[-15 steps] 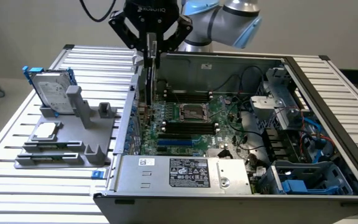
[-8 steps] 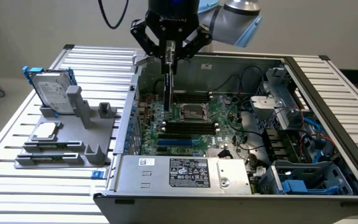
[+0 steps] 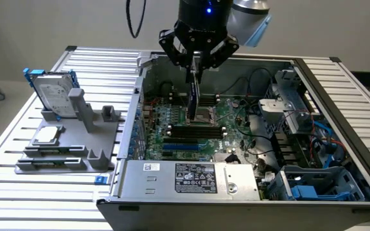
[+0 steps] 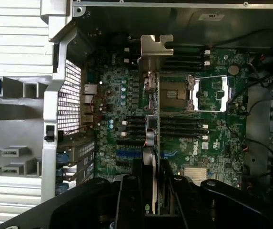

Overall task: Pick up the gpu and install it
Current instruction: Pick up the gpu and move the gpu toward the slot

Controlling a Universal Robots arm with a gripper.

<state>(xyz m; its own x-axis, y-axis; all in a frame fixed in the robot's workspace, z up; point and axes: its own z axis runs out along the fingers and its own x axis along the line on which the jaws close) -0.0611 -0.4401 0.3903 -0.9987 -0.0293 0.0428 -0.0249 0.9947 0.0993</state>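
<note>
A slatted metal table (image 3: 18, 192) carried everything. On it, toward the exterior view's right, lay an open computer case (image 3: 236, 204) with its side panel off. The green motherboard (image 3: 172, 120) (image 4: 212, 148) lay flat on the case floor. A grey power supply (image 3: 194, 178) with a white-and-black label ran along the case's near wall.

On the exterior view's left, just beside the case, stood a grey holding fixture (image 3: 63, 163). A silver hard drive (image 3: 53, 94) with a blue frame stood upright at the fixture's far end.

The black gripper (image 3: 196, 60) (image 4: 150, 191) hung over the far half of the case, pointing down. Its jaws were pinched on the gpu (image 3: 193, 96) (image 4: 151, 129), gripping the card's upper edge. The gpu hung on edge inside the case above the motherboard, near the CPU socket (image 4: 176, 93) and over the black slots. In the wrist view its silver end bracket sat toward the case's far wall. Whether its lower edge touched the board could not be told.

A small square silver chip (image 3: 48, 134) lay flat on the fixture, nearer than the hard drive.
</note>
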